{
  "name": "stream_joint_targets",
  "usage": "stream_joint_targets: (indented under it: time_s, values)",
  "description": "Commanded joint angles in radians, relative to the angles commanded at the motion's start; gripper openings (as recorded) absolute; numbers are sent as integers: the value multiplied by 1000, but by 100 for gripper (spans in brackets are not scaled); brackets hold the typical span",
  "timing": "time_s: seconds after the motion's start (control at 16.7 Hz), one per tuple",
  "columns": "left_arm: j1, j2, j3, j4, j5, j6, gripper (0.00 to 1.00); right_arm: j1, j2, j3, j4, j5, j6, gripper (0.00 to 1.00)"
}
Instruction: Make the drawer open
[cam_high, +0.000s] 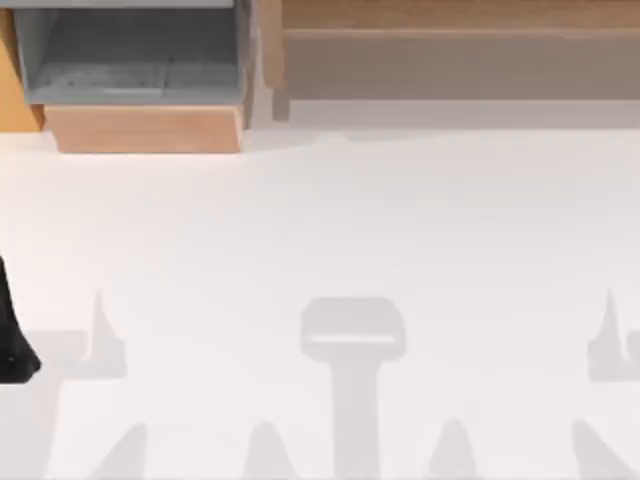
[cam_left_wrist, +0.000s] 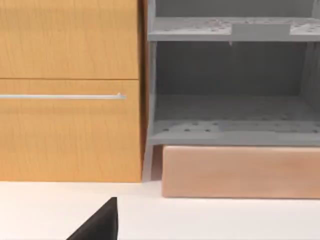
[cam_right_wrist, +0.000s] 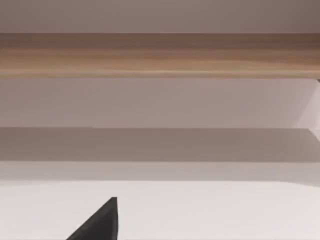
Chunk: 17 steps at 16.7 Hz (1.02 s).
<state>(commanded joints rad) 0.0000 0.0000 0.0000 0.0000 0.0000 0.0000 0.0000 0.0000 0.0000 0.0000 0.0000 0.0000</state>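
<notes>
The drawer (cam_high: 14, 95) is an orange-brown wood piece cut off by the far left edge of the top view. In the left wrist view its front (cam_left_wrist: 70, 135) carries a thin silver bar handle (cam_left_wrist: 62, 96), with another orange-brown panel (cam_left_wrist: 70, 37) above it. A black part of my left gripper (cam_high: 12, 345) shows at the left edge of the table, well short of the drawer, and as a dark wedge (cam_left_wrist: 100, 225) in its wrist view. My right gripper (cam_right_wrist: 100, 225) is a similar dark wedge over the white table, facing the back.
A grey-lined box with a paler tan wood front (cam_high: 140, 128) stands beside the drawer and juts onto the table (cam_left_wrist: 240, 172). A long wooden rail (cam_high: 450, 15) runs along the back right (cam_right_wrist: 160, 52). The white tabletop (cam_high: 320, 230) carries grey arm shadows.
</notes>
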Motion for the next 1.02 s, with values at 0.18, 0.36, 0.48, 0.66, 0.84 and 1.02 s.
stream_joint_targets:
  time_s: [0.18,0.36,0.48,0.66,0.84,1.02]
  values:
    - [-5,14,7,13,-7,1,100,0,0,0,0,0,0,100]
    - [-40,112,46,92,-46,5,100,0,0,0,0,0,0,100]
    - [-78,226,84,170,-83,7,100,0,0,0,0,0,0,100]
    - [-148,436,151,310,-148,8,100,0,0,0,0,0,0,100]
    - [-219,655,219,451,-213,9,100,0,0,0,0,0,0,100]
    - [-276,837,275,568,-268,11,100,0,0,0,0,0,0,100]
